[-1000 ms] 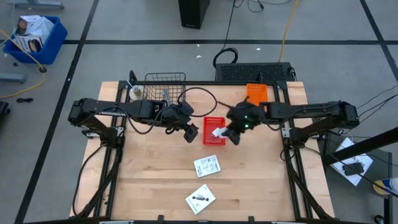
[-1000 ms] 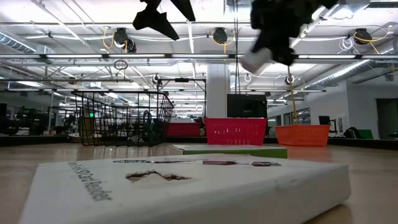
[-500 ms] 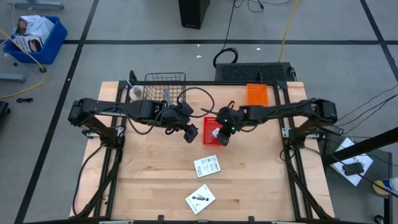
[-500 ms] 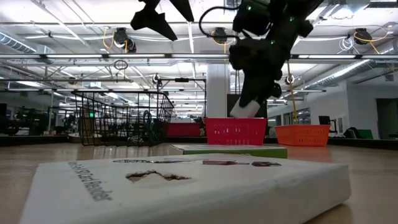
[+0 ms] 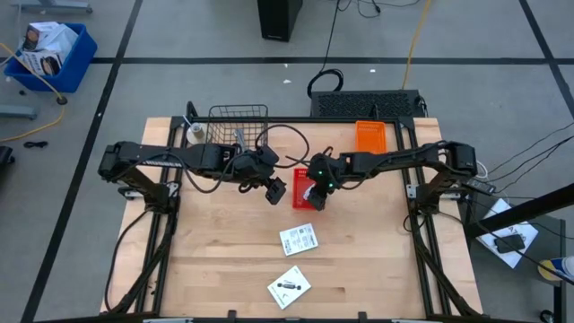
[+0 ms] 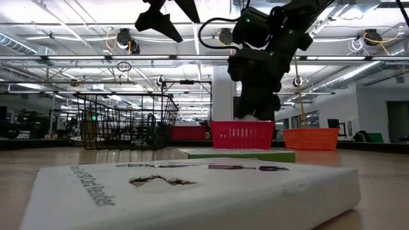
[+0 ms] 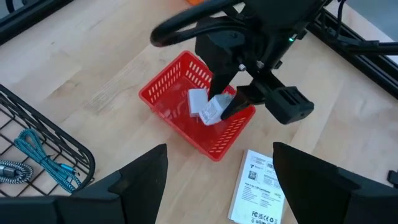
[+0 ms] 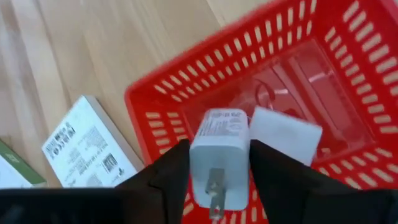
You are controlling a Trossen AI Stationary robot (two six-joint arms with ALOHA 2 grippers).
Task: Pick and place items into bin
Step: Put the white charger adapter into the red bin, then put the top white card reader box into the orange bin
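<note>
The right gripper [image 8: 219, 180] pinches a white plug block [image 8: 219, 155] right above the red bin [image 8: 348, 74]. The left gripper [image 7: 217, 180] waits beside it, fingers spread.

Packet [image 8: 87, 152] print too small to read; wire basket [image 7: 37, 149] cut off by edge.

Both arms are dark, near-black, built of slender jointed links with blocky housings at the wrists; black cables loop along the left arm [image 5: 179, 160]. The right arm [image 5: 395, 161] shows a small green light near its wrist; its fingers [image 8: 168, 180] are flat, matte black.
</note>
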